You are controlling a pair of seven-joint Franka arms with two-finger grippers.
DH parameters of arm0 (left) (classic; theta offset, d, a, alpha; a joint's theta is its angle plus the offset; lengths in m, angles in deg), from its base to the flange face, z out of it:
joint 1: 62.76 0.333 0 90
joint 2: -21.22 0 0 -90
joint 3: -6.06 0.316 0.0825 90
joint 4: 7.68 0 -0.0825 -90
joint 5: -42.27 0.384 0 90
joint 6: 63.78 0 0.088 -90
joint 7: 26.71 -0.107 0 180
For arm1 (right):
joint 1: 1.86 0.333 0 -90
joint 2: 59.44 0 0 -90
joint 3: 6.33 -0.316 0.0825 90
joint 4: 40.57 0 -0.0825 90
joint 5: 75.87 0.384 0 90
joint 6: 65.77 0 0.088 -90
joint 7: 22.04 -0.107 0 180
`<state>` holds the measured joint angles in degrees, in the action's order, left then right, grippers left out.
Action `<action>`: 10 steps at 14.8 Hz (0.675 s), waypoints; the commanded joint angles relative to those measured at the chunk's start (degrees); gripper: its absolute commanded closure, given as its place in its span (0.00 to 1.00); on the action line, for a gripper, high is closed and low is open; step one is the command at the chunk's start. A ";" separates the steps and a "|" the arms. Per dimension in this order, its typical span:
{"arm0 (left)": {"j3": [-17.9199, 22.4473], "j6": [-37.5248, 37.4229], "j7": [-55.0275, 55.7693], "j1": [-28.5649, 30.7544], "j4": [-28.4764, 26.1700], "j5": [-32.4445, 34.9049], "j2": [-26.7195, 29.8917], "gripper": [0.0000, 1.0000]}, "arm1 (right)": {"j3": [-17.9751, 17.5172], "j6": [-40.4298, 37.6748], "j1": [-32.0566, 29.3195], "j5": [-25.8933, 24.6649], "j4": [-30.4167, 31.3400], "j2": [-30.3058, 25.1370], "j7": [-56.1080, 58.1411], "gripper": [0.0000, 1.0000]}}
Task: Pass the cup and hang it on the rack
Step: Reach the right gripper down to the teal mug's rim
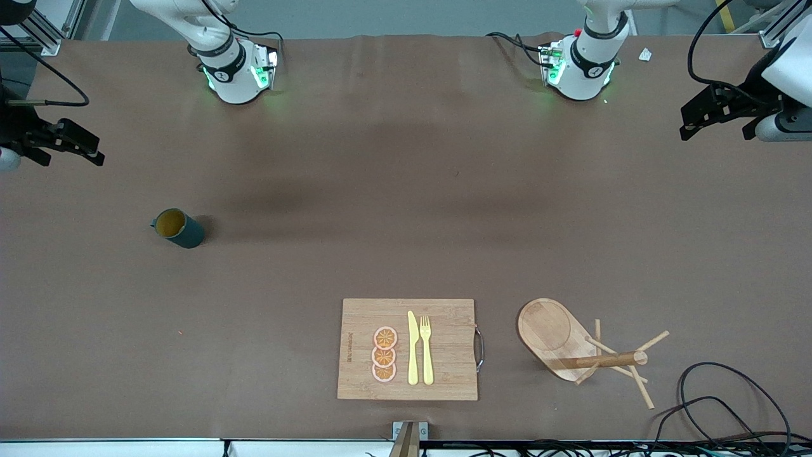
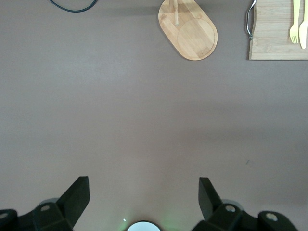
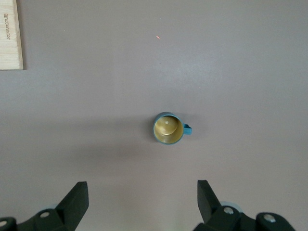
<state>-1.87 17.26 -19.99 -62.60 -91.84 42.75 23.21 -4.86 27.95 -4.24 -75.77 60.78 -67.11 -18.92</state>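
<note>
Both of my claws hang wide and hold nothing: my left claw (image 2: pixel 143 199) waits over bare brown desk (image 1: pixel 406 209) at the left arm's end, my right claw (image 3: pixel 142 202) over the desk at the right arm's end; from the front, each shows only as a dark shape at the picture's edge, left claw (image 1: pixel 688 130), right claw (image 1: pixel 95 155). Writing is scarce; a dark burnt-in brand runs along one short edge of the cutting board (image 1: pixel 444 343), and its first letters show in my right wrist view, though I cannot read the word in either. On that board lie three orange slices (image 1: pixel 384 355), a yellow knife (image 1: pixel 413 349) and a yellow fork (image 1: pixel 426 349); my left wrist view catches only the board's metal handle (image 2: pixel 250 19) and the ends of the cutlery. The cup (image 3: pixel 168 128) stands upright toward the right arm's end, well apart from the board; only my right wrist view looks straight into its ochre inside, the small handle sticking out sideways. The rack (image 1: pixel 558 336) stands just beside the board's handle end; its post and pegs show in the front view, while my left wrist view gives mostly the oval base.
</note>
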 commanded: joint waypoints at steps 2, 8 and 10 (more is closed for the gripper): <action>-0.24 -0.79 0.23 0.28 0.39 0.31 0.20 0.00 | 0.03 -0.73 -0.09 0.51 -0.89 0.37 0.57 0.00; -0.24 -0.79 0.22 0.37 0.31 -0.04 -0.06 0.00 | 0.03 3.98 -0.18 0.60 5.41 0.37 0.66 0.00; -0.33 -0.79 0.66 0.19 0.31 0.22 -0.06 0.00 | 0.03 9.44 0.00 0.60 9.37 0.46 0.57 0.00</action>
<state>-1.86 17.21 -19.96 -62.50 -91.87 42.75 23.00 -4.86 32.68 -4.24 -75.77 65.57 -66.13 -18.87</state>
